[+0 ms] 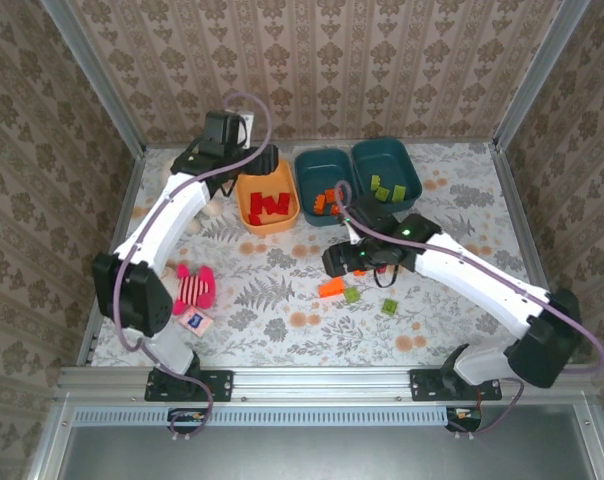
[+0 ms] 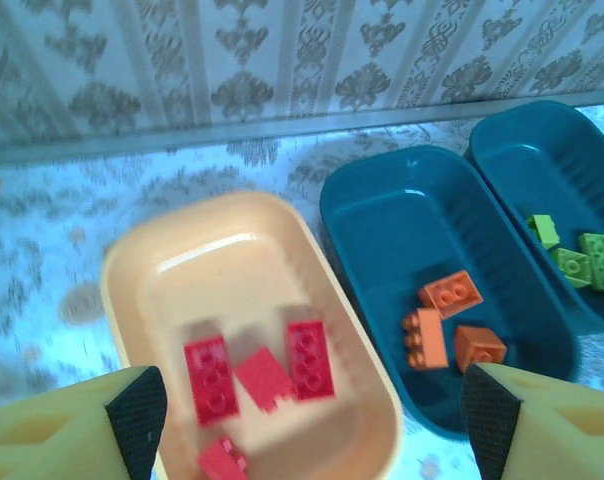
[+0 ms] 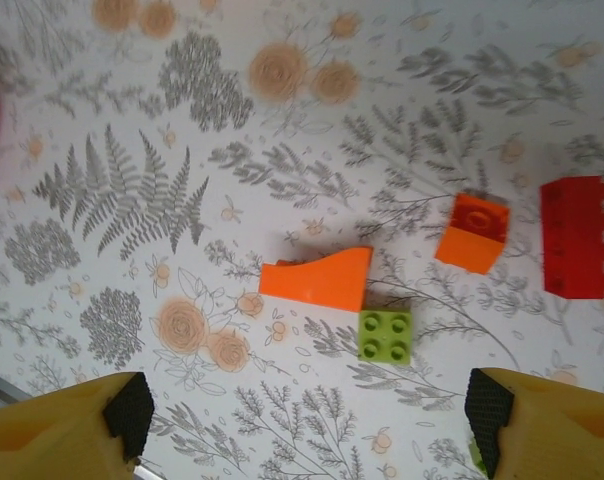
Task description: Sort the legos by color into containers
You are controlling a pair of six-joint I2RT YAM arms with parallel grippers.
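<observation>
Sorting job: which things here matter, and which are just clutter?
Job:
- loose legos on the table: orange slope, lime brick, orange brick, red brick
- orange tub, middle teal tub, right teal tub

Clutter:
- pink plush doll
- small square card

The orange tub point(image 2: 232, 270) and teal tub point(image 2: 402, 230) are glossy, smooth plastic; the bricks point(image 2: 210, 375) shiny plastic; the counter point(image 3: 132, 200) matt, printed.
</observation>
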